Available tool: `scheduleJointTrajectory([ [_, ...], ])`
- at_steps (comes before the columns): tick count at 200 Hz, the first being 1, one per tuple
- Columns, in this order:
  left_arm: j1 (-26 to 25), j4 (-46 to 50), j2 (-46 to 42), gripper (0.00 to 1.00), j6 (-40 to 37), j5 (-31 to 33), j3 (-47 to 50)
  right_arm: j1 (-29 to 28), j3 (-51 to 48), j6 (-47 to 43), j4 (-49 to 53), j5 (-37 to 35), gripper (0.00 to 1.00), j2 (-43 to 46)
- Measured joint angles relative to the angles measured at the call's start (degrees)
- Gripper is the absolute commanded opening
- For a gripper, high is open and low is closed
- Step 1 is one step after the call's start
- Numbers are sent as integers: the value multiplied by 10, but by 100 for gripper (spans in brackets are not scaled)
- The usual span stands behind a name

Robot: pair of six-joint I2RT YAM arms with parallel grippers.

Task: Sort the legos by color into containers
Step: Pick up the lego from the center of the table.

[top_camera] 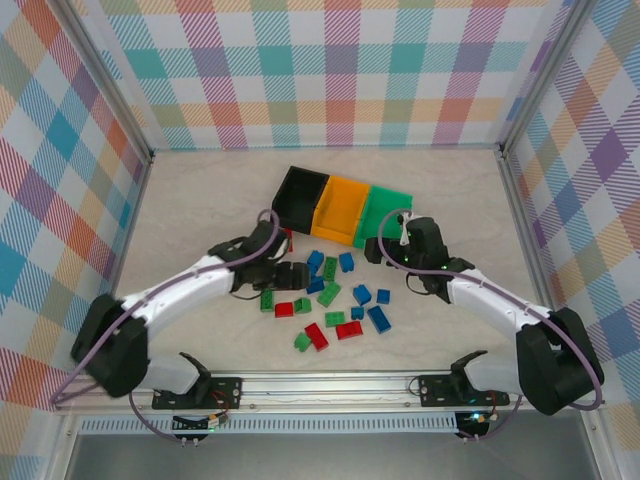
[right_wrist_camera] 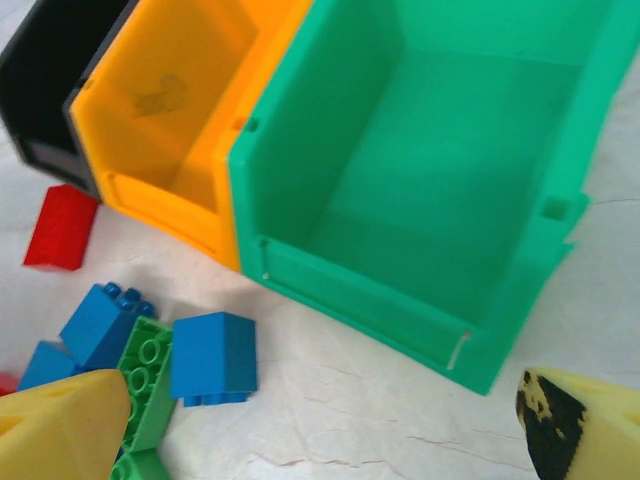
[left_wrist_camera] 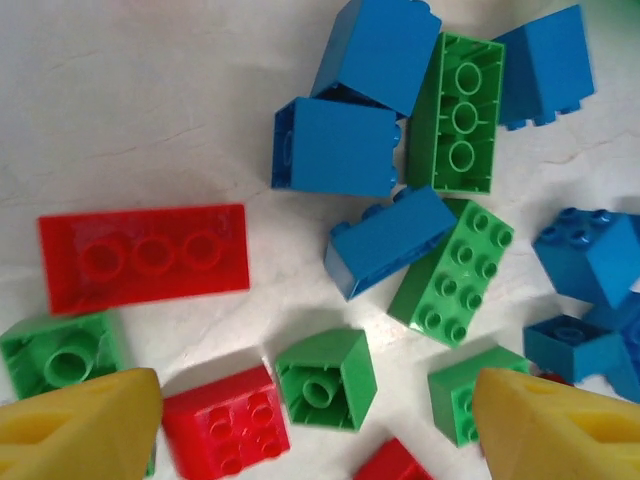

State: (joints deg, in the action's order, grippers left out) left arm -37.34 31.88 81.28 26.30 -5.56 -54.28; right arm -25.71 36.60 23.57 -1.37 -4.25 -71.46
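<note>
From above, the three joined containers sit at 12 o'clock of the table (top_camera: 200, 210). They run left to right: black bin (top_camera: 298, 190), orange bin (top_camera: 340, 205), green bin (top_camera: 388, 205). The legos (top_camera: 335, 300) lie scattered at 6 o'clock of the bins, so sorting looks barely begun. The left gripper (top_camera: 290, 275) hangs at the pile's 9 o'clock edge. The right gripper (top_camera: 403, 240) sits at its 1 o'clock, by the green bin's front.

In the left wrist view, the left gripper (left_wrist_camera: 318, 430) is spread wide, its yellow fingertips (left_wrist_camera: 80, 430) at 7 and 5 o'clock, pinching nothing. Between them lie a small green brick (left_wrist_camera: 322, 378) and, touching it at 8 o'clock, a red studded brick (left_wrist_camera: 225, 420). That straddle suggests one of these is the pick, though closing may catch both.

In the right wrist view, the right gripper (right_wrist_camera: 320, 425) is also spread, with mostly bare table between its tips. The green bin (right_wrist_camera: 360, 290) and orange bin (right_wrist_camera: 180, 90) look empty. A red brick (right_wrist_camera: 62, 228) lies at 9 o'clock, before the black bin (right_wrist_camera: 50, 70). Parked there, this arm probably leaves the pile free for the other.
</note>
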Motion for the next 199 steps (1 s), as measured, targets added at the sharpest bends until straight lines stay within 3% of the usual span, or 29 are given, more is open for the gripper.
scheduleJointTrajectory([
  [44,-38,57,167,75,-17,58,-158,0,-2,9,-1,-22,99,5],
  [123,-39,101,261,68,-32,82,-219,0,0,11,0,-24,99,-19],
  [167,-39,102,282,47,-40,82,-229,0,2,11,1,-24,99,-19],
  [199,-39,100,280,40,-42,82,-230,0,2,11,1,-24,99,-19],
])
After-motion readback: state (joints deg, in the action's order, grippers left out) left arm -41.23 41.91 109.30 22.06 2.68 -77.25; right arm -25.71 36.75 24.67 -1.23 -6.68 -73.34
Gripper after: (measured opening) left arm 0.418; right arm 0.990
